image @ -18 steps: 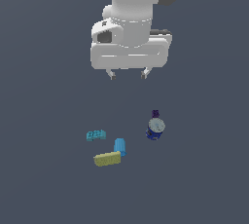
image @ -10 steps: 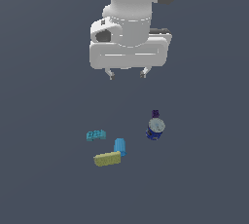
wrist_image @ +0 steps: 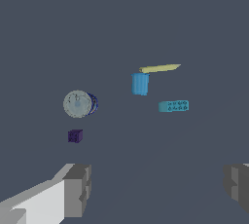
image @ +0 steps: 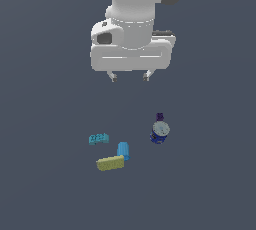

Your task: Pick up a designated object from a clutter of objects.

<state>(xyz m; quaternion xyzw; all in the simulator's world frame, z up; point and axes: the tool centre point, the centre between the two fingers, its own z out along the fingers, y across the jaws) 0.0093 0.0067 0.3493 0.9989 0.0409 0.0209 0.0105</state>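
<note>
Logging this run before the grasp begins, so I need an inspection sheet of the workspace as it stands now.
Surface: plain dark grey floor.
Job's thing: teal studded brick, lying flat, apart from the others.
Clutter: light-blue cylinder beside or touching the yellow-green block; dark blue can with a round whitish top, off to the exterior view's right.
Gripper: gripper high above the items, fingers spread, holding nothing.
Cables: nothing seen.
Surroundings: nothing seen.

Brick (image: 99, 138) beside cylinder (image: 123, 150), block (image: 110, 163).
</note>
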